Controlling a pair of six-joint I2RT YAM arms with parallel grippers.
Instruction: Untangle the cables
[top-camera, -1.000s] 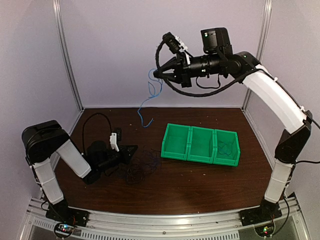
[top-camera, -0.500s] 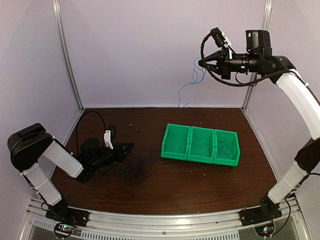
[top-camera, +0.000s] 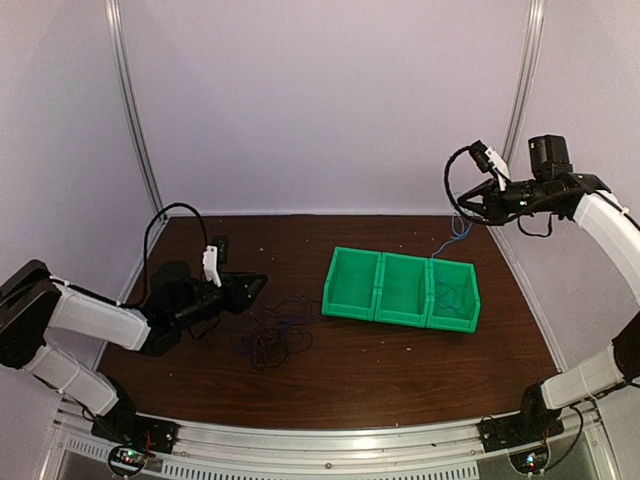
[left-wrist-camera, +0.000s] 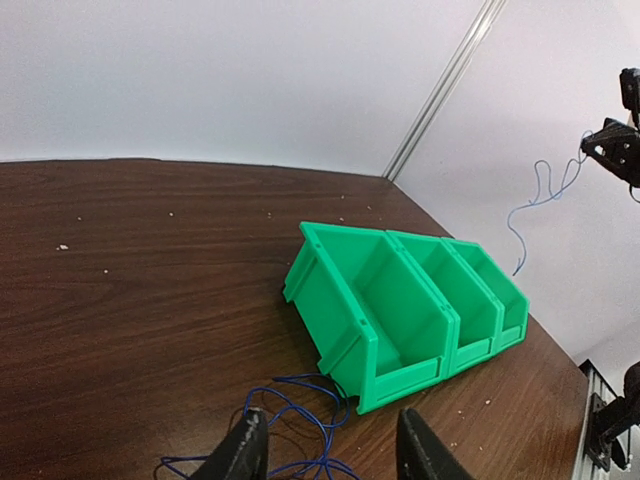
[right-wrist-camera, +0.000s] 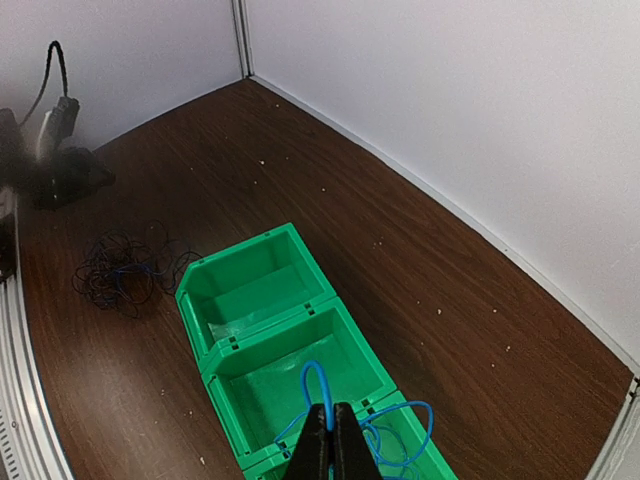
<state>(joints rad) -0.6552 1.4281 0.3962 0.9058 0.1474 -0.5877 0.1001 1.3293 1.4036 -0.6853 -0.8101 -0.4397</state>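
A loose tangle of thin black and blue cables (top-camera: 272, 335) (right-wrist-camera: 125, 270) lies on the brown table left of the green bins. My left gripper (top-camera: 250, 287) (left-wrist-camera: 330, 452) hovers just left of it, open, its fingers apart over the blue loops (left-wrist-camera: 300, 405) with nothing between them. At the far right my right gripper (top-camera: 462, 205) (right-wrist-camera: 332, 425) is raised above the bins and shut on a light blue cable (top-camera: 455, 232) (right-wrist-camera: 318, 380) (left-wrist-camera: 530, 205). That cable hangs down toward the rightmost bin.
Three joined green bins (top-camera: 400, 265) (left-wrist-camera: 330, 290) (right-wrist-camera: 230, 265) sit mid-table; the rightmost holds a coiled thin cable (top-camera: 455, 298). The enclosure's white walls and metal posts (top-camera: 135, 110) close in the back and sides.
The right arm swung right and down, carrying the blue cable from high over the middle to above the rightmost bin. The left gripper opened and rose beside the tangle.
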